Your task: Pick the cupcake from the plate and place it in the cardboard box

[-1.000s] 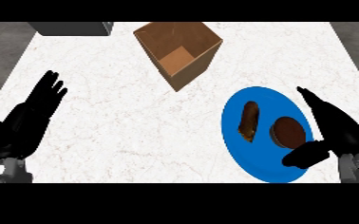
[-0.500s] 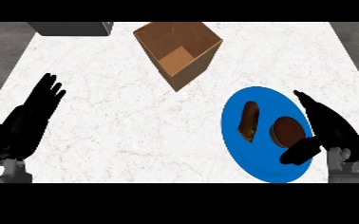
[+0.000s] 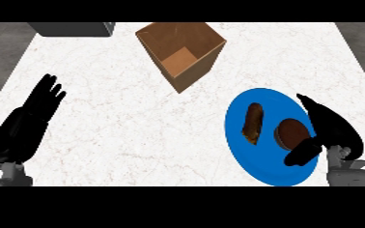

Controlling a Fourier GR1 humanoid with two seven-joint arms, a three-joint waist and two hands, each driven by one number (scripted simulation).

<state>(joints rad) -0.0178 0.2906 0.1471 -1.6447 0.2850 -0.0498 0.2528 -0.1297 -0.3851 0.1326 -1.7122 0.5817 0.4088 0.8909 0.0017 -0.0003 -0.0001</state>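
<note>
On the white marbled tabletop [image 3: 128, 125], as you are looking down through the head view, a blue plate [image 3: 246, 147] is sitting at the lower right, and it is carrying two things. Nearer its right side the cupcake [image 3: 291, 134] is lying as a round brown disc with a darker rim; to its left, apart from it, an elongated brown pastry [image 3: 253, 123] is lying lengthwise.

Your right hand [image 3: 331, 128] is coming in from the lower right edge and is lying over the plate's right rim. Its fingers are stretching up along the right side of the cupcake, just beside it, while the thumb is curving in below the cupcake, close under its lower edge. So the cupcake is sitting in the crook between fingers and thumb, but the hand is not closing round it: the fingers are looking relaxed and spread, and you cannot tell whether any of them is touching the cake.

Up and to the left, well apart from the plate, the cardboard box [image 3: 182, 53] is standing open with its mouth turned up, one corner pointing toward you.

Your left hand [image 3: 35, 113] is resting open at the left edge, fingers pointing up.

A dark grey block [image 3: 71, 28] is showing at the top left edge.
</note>
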